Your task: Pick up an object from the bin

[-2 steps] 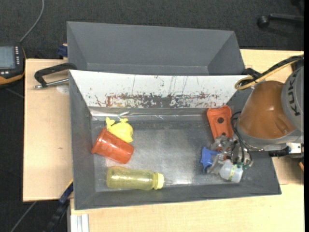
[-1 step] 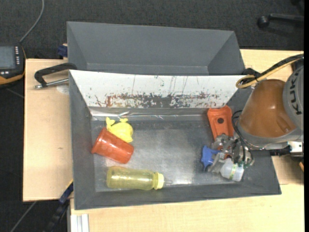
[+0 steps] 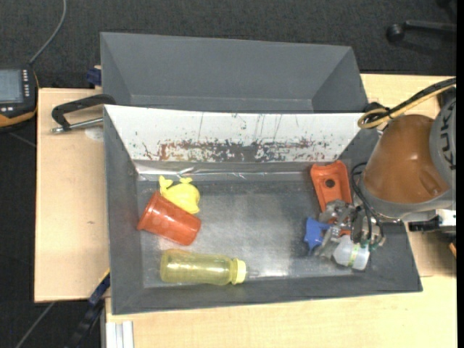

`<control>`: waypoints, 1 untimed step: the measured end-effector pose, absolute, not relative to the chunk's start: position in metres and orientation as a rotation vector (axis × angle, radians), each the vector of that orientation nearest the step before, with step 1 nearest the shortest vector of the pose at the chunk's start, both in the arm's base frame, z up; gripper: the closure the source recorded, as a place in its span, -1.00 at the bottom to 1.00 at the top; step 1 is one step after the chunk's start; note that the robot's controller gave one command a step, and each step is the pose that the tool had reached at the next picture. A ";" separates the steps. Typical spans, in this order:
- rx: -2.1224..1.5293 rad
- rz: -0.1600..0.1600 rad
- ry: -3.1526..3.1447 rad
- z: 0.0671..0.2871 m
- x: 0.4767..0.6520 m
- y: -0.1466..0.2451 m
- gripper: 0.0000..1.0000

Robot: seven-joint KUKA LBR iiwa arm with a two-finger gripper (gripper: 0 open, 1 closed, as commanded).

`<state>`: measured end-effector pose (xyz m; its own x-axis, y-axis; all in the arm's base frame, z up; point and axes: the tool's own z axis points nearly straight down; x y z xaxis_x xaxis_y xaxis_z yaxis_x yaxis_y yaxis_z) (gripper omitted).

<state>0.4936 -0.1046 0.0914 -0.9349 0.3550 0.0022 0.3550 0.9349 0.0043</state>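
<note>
Nearest, along the front wall of the grey metal bin (image 3: 217,71): yellowish see-through bottle (image 3: 201,269), lying on its side, yellow cap end pointing to the right, body parallel to that wall and close to it. Behind the bottle, on the left part of the floor: orange-red plastic cup (image 3: 169,220), also lying on its side, a little slanted. Just behind the cup and touching it: small yellow toy (image 3: 181,193), perhaps a duck, exact shape not sure.

Reaching in from the right: arm with a brownish-orange cover (image 3: 402,165) on the wrist, and yellow and black cables (image 3: 373,116) above the cover, near the rim.

Gripper (image 3: 349,229) down low in the right front corner of the bin, close to the floor. Impossible to tell from this view: open or closed, holding something or not.

Directly at the gripper's left side, touching or almost touching: small blue thing (image 3: 315,233), of angular shape, resting on the floor. Directly before the gripper, toward the front wall: small white bottle-like thing (image 3: 351,255) with a pale green end, lying on its side. Both just beside the gripper, well apart from the cup and the toy.

Behind the gripper, at the foot of the right wall: flat orange-red piece (image 3: 330,183) with one round hole, near the blue thing but not touching it.
</note>
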 end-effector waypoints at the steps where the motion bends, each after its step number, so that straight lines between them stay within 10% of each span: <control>1: -0.566 -0.008 -3.088 0.114 0.493 -0.104 1.00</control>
<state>0.4935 -0.1044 0.1135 -0.9351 0.3545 0.0029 0.3545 0.9351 0.0044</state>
